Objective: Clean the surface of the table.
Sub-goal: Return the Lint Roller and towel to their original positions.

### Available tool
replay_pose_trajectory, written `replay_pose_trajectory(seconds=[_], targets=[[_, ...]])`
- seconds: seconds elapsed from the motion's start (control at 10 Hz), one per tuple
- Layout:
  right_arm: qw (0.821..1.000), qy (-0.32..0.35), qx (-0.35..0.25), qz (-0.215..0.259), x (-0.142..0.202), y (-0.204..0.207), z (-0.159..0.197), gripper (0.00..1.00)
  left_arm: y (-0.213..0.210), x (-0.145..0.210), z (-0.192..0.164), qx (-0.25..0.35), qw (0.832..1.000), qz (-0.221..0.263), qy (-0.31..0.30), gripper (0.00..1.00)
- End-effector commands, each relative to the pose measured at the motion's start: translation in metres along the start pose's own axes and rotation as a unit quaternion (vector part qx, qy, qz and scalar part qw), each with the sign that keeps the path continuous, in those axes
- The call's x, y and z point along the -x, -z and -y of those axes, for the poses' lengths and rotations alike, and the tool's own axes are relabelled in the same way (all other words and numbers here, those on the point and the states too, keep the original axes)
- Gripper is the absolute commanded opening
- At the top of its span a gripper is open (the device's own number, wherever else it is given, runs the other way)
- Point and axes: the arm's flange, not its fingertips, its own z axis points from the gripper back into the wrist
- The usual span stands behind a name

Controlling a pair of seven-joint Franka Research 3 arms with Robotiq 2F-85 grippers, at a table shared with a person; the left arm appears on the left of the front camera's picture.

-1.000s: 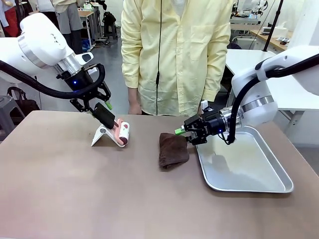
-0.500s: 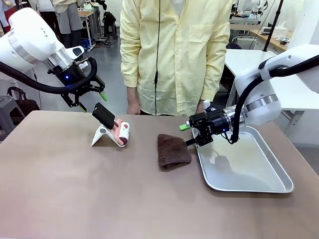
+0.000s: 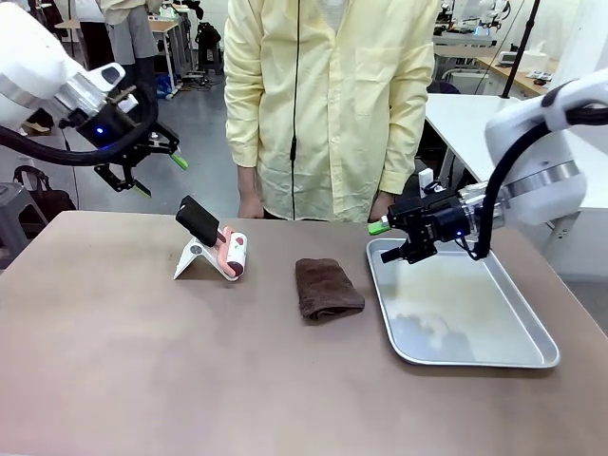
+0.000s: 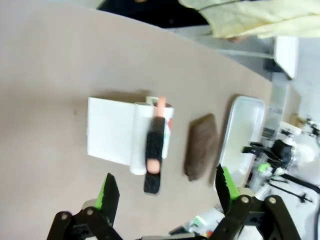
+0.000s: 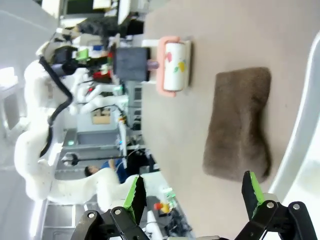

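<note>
Left claw [image 3: 152,173] and right claw [image 3: 397,241] hang wide and empty above the brown worktop [image 3: 190,370].
To wipe well, I'd pinch the folded brown cloth [image 3: 326,288], lying mid-worktop beside the tray [image 3: 475,356], across its middle.

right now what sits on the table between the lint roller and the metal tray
In the front view, a folded brown cloth lies on the table between the lint roller and the tray.
</note>
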Motion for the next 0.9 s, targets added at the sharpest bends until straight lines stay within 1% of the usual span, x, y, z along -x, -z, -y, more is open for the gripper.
replay_pose_trajectory(seconds=[0.0, 0.1, 0.2, 0.3, 0.4, 0.5, 0.6, 0.7, 0.8], targets=[[0.99, 0.023, -0.132, -0.031, 0.017, -0.025, 0.013, 1.0, -0.036, 0.033, -0.036, 0.124, 0.991, -0.038, 0.018, 1.0], [0.981, 0.038, -0.191, -0.02, 0.023, -0.037, 0.017, 1.0, -0.053, 0.047, -0.052, 0.18, 0.983, -0.043, 0.01, 1.0], [0.974, 0.047, -0.221, 0.012, 0.029, -0.048, 0.017, 1.0, -0.066, 0.06, -0.066, 0.227, 0.973, -0.022, -0.019, 1.0], [0.97, 0.033, -0.24, 0.02, 0.037, -0.057, 0.014, 1.0, -0.077, 0.072, -0.082, 0.272, 0.96, 0.018, -0.066, 1.0], [0.971, 0.021, -0.236, 0.033, 0.049, -0.066, 0.009, 1.0, -0.088, 0.083, -0.102, 0.297, 0.948, 0.046, -0.1, 1.0], [0.973, 0.01, -0.224, 0.064, 0.067, -0.081, 0.002, 1.0, -0.1, 0.095, -0.126, 0.306, 0.94, 0.073, -0.135, 1.0], [0.97, -0.011, -0.229, 0.085, 0.085, -0.098, -0.001, 1.0, -0.111, 0.107, -0.149, 0.318, 0.929, 0.102, -0.16, 1.0], [0.966, -0.016, -0.232, 0.117, 0.101, -0.113, -0.001, 1.0, -0.119, 0.123, -0.171, 0.33, 0.916, 0.132, -0.189, 1.0], [0.96, -0.021, -0.232, 0.155, 0.115, -0.124, 0.001, 1.0, -0.123, 0.135, -0.191, 0.334, 0.908, 0.13, -0.215, 1.0]])
